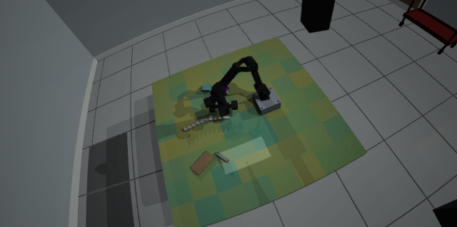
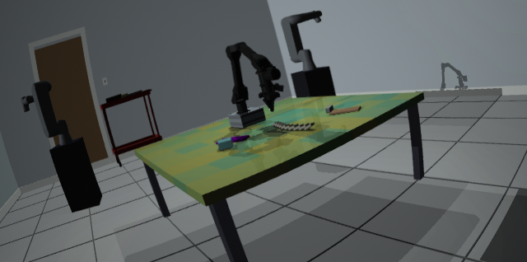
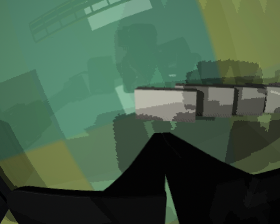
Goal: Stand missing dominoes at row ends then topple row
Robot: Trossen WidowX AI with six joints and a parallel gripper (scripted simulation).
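Observation:
The row of pale grey dominoes (image 1: 203, 121) (image 2: 293, 127) (image 3: 218, 101) lies toppled in a slightly curved line, each leaning over or resting on its neighbour. None is seen upright. The end domino nearest the gripper shows its broad face (image 3: 166, 104) in the wrist view. My gripper (image 1: 224, 113) (image 2: 271, 109) (image 3: 161, 140) is shut and empty, its tips pointing down above the table by that end of the row. In the top view the gripper partly covers the view near this end. Whether the tips touch a domino cannot be told.
A brown flat block (image 1: 203, 163) (image 2: 345, 110) and a small grey piece (image 1: 222, 157) (image 2: 329, 109) lie beyond one side of the row. A teal block (image 1: 206, 88) (image 2: 225, 143) and a purple object (image 1: 227, 88) (image 2: 240, 138) lie on the other side.

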